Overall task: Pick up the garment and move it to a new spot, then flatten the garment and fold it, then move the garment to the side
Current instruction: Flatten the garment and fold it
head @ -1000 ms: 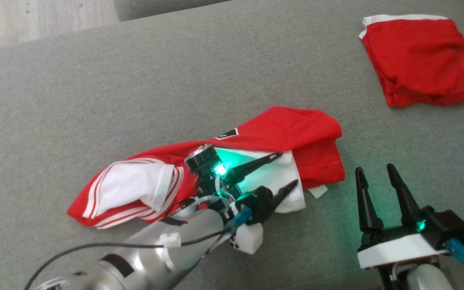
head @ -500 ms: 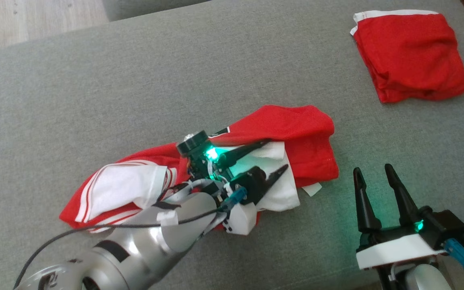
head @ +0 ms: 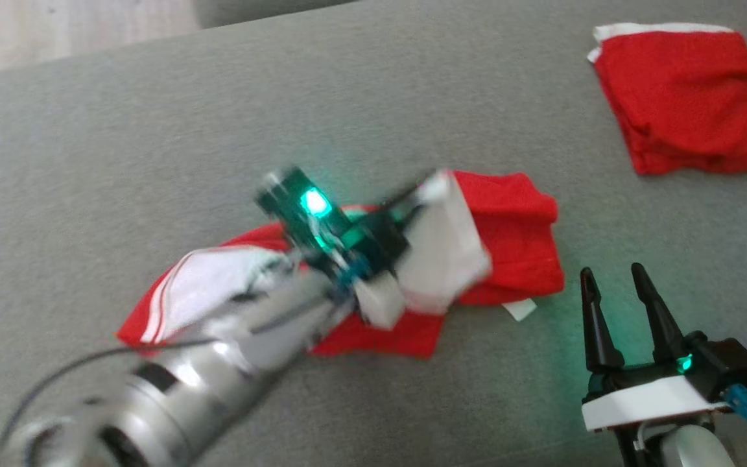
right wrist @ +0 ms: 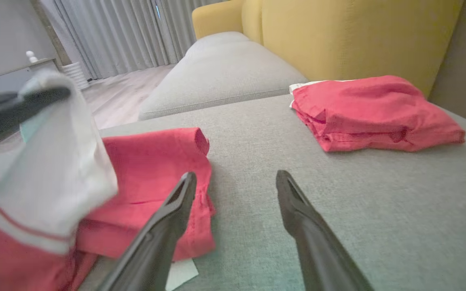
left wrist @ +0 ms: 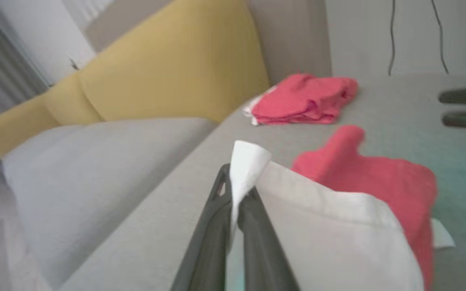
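Right pincer (head: 612, 272) sits low at the near right, jaws wide apart with nothing between them. Its tips point away over the grey sofa seat (head: 218, 130), just beside the right edge of the red-and-white jersey (head: 516, 240) and not touching it.

Left forearm (head: 172, 389) reaches in from the near left and is blurred in the head view. Left pincer (left wrist: 235, 194) is closed tight on a fold of the jersey's white panel (left wrist: 338, 226), and the cloth edge sticks up past the fingertips (left wrist: 221, 186). The pinched white part is lifted off the seat and drapes down from the grip. The rest of the jersey lies crumpled on the seat mid-frame: red body to the right, a white section with red-and-white striped trim (head: 166, 298) to the left under the arm. A small white tag (head: 519, 310) pokes out at its near right edge.

Farther back, at the far right of the seat, lies a folded red garment (head: 688, 97) with a white edge showing, well apart from the jersey. Behind that is the yellow sofa back (right wrist: 358, 32). Beyond the seat are a pale wood floor (right wrist: 119, 97) and grey curtains (right wrist: 128, 36).
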Controlling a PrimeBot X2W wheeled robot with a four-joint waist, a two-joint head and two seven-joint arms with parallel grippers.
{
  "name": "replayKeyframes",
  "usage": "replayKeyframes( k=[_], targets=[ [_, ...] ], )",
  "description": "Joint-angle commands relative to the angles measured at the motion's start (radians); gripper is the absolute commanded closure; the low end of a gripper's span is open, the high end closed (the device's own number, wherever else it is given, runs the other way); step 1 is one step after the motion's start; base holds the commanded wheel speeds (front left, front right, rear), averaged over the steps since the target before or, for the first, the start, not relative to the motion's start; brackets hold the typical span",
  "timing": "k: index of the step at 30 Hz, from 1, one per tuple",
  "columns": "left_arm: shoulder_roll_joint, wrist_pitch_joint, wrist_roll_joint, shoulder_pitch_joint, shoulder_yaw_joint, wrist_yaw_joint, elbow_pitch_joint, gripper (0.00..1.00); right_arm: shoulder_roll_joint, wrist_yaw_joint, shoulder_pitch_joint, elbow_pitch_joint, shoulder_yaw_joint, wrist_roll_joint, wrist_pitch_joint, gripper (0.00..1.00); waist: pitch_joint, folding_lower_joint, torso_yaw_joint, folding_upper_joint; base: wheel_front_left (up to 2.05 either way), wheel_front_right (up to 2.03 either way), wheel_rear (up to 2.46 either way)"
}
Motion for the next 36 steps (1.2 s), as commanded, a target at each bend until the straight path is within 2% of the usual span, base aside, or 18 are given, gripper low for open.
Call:
replayKeyframes(
  k=[1,2,3,7,10,16,21,27,36],
  targets=[
    [0.061,-0.01,-0.019,-0.074,0.08,0.023,-0.07,1.0,-0.004,-0.001,0.004,-0.032,0.017,0.003,-0.011,0.0,-0.02,-0.0001,0.037,0.0,0.0,0.0,0.0],
    [0.061,-0.01,-0.019,-0.074,0.08,0.023,-0.07,1.0,-0.004,-0.001,0.004,-0.032,0.017,0.003,-0.011,0.0,-0.02,-0.0001,0.037,0.0,0.0,0.0,0.0],
    [0.092,-0.011,-0.027,-0.081,0.111,0.033,-0.109,1.0,-0.004,-0.001,0.006,-0.031,0.018,0.002,-0.011,0.0,-0.026,-0.0001,0.048,0.0,0.0,0.0,0.0],
    [0.244,-0.012,-0.039,-0.086,0.234,0.084,-0.279,1.0,-0.004,-0.001,0.015,-0.026,0.019,0.003,-0.011,0.0,-0.053,-0.0001,0.096,0.0,0.0,0.0,0.0],
    [0.348,-0.012,-0.062,-0.058,0.299,0.11,-0.344,1.0,-0.004,-0.001,0.028,-0.018,0.024,0.003,-0.011,0.0,-0.075,-0.0001,0.125,0.0,0.0,0.0,0.0],
    [0.455,-0.001,-0.127,0.007,0.368,0.134,-0.421,1.0,-0.005,-0.001,0.049,-0.005,0.026,0.004,-0.011,0.0,-0.1,-0.0001,0.178,0.0,0.0,0.0,0.0],
    [0.49,0.005,-0.149,0.042,0.384,0.149,-0.444,1.0,-0.021,-0.001,0.049,0.002,0.054,0.012,-0.011,0.0,-0.107,-0.0001,0.208,0.0,0.0,0.0,0.0],
    [0.494,0.006,-0.153,0.059,0.375,0.151,-0.468,1.0,-0.034,-0.001,0.013,0.021,0.083,0.034,-0.011,0.0,-0.111,-0.0001,0.244,0.0,0.0,0.0,0.0],
    [0.48,0.017,-0.155,0.056,0.358,0.15,-0.486,1.0,-0.055,-0.001,-0.097,0.2,0.196,0.121,-0.011,0.0,-0.104,-0.0001,0.288,0.0,0.0,0.0,0.0]
  ],
)
